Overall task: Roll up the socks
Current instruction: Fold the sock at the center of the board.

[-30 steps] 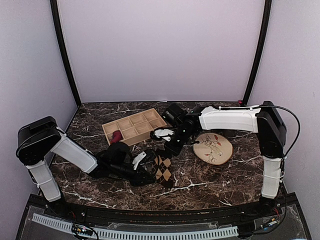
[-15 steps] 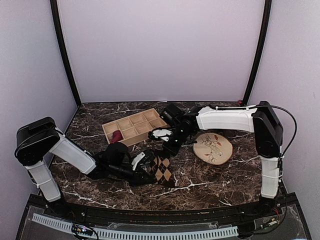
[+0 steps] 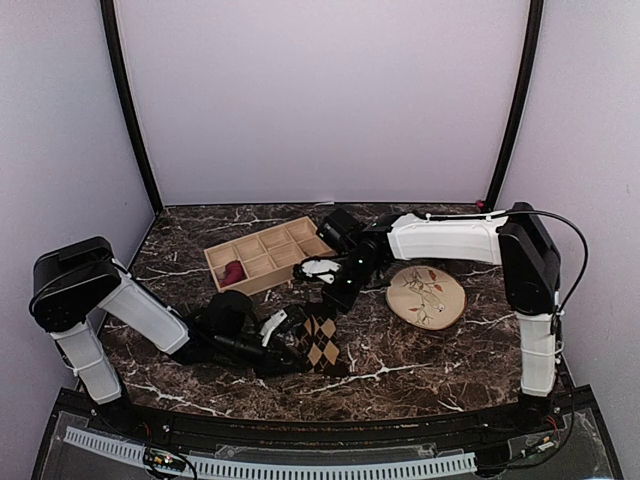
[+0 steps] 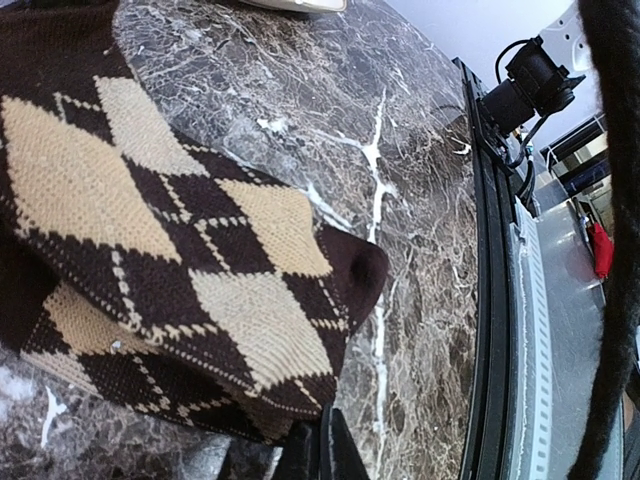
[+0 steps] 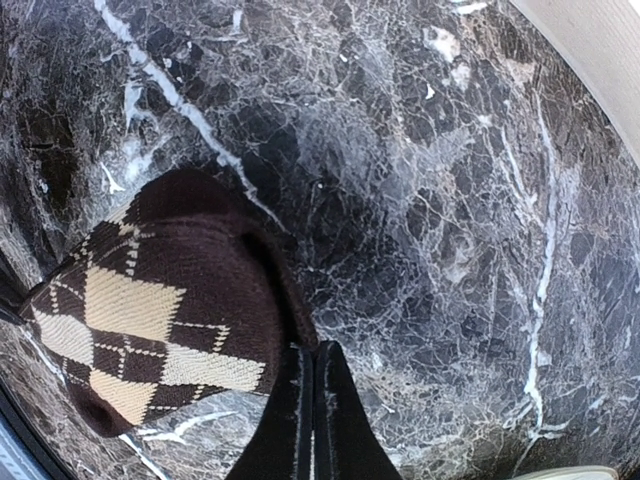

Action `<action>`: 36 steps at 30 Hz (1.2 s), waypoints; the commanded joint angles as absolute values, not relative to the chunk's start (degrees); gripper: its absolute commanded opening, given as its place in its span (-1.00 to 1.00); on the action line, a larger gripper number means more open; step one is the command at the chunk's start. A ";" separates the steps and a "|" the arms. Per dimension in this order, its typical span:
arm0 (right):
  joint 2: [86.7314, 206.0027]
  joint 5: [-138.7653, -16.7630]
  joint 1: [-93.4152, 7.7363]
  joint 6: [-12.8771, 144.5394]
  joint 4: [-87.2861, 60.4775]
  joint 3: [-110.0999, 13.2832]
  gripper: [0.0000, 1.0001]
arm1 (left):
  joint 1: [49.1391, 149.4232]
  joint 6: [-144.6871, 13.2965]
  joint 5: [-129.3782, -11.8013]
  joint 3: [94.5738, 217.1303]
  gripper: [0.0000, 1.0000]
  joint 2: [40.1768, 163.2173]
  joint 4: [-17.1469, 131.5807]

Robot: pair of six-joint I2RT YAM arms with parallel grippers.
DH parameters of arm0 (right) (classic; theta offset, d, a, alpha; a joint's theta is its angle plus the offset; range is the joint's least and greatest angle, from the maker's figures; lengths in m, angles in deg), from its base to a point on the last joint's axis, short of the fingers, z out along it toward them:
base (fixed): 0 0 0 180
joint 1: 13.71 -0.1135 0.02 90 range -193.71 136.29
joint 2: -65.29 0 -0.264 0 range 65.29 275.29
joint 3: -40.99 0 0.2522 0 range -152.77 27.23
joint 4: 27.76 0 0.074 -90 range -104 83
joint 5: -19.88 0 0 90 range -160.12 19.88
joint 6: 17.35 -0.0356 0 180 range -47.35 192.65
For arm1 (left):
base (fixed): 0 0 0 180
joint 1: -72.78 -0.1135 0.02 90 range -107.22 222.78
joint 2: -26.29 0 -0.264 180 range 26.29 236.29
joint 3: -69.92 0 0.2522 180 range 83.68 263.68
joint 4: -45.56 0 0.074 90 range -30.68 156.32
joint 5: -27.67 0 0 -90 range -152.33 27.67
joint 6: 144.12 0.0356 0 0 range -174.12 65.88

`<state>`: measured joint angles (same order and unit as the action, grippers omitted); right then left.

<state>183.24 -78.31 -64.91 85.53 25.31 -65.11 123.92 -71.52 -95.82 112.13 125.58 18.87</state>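
The dark brown sock with tan argyle diamonds (image 3: 322, 343) lies on the marble in front of centre. My left gripper (image 3: 290, 338) reaches in low from the left and is shut on the sock's near edge. In the left wrist view the sock (image 4: 170, 260) is folded over itself and its hem sits at the pinched fingertips (image 4: 322, 440). My right gripper (image 3: 335, 298) comes in from the right and is shut at the sock's far end. In the right wrist view its tips (image 5: 308, 352) meet the brown cuff (image 5: 200, 270). The maroon sock (image 3: 232, 272) is bunched in a tray compartment.
A wooden tray (image 3: 213, 262) with several compartments stands behind the left arm. A round patterned plate (image 3: 427, 296) lies to the right, under the right forearm. The table's black front rail (image 4: 490, 300) runs close to the sock's near side.
My left gripper has closed on the sock's edge, and the left arm has shifted slightly. The right arm has drifted a little to the left, still shut.
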 commanded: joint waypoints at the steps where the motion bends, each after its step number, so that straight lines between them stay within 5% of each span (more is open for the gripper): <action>1: 184.81 -79.69 -65.27 85.30 25.23 -67.70 -1.00 | 124.70 -71.96 -96.17 111.03 -1.00 123.50 17.18; 22: 189.91 -80.04 -68.82 83.17 24.81 -71.34 -1.00 | 126.22 -72.14 -94.06 106.82 -1.00 120.45 15.29; 28: 187.88 -78.35 -68.67 81.94 22.85 -69.91 -0.17 | 126.31 -72.22 -93.62 106.36 -1.00 119.93 15.29; 36: 180.34 -76.81 -67.69 80.19 16.98 -61.85 -0.07 | 126.39 -72.29 -92.75 105.80 -1.00 118.66 15.94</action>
